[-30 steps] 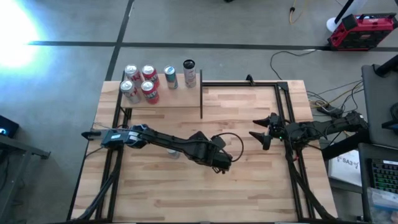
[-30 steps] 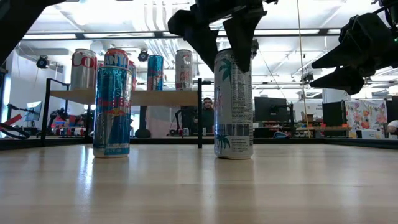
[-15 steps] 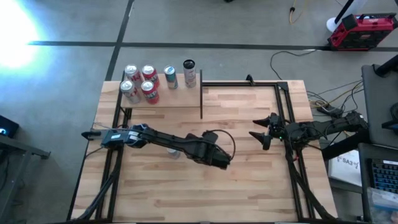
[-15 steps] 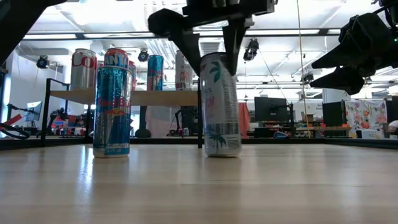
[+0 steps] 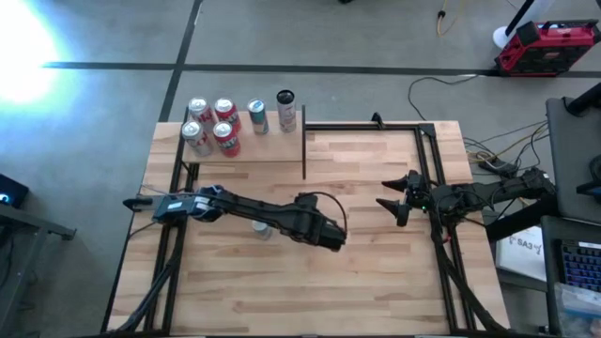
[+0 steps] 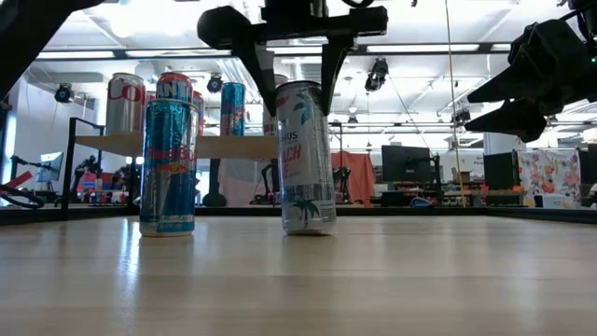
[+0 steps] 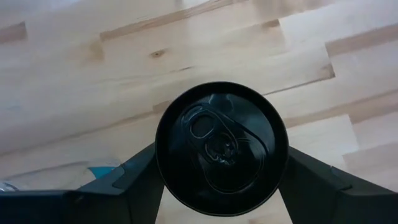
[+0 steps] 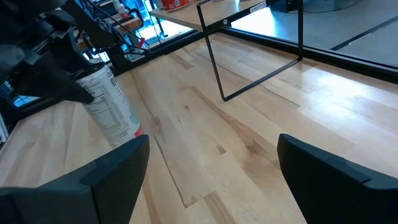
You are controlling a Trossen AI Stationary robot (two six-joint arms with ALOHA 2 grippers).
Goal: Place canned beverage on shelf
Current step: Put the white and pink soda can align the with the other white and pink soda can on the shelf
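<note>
My left gripper [image 6: 287, 70] clamped the rim of a tall white can [image 6: 306, 159] with teal palm print and black lid, upright mid-table. Right gripper [image 5: 387, 208] waited apart, jaws spread. The shelf [image 5: 272, 145] stood beyond.

Reaching out across mid-table w/ left arm, left gripper [image 6: 287, 70] pointing straight down, fingers [image 7: 134, 180] clamping a tall can from both sides at its top. Waiting off to that claw's right: right arm, right gripper [image 5: 387, 206] hanging above the board, fingers spread wide, gripping nothing.
</note>
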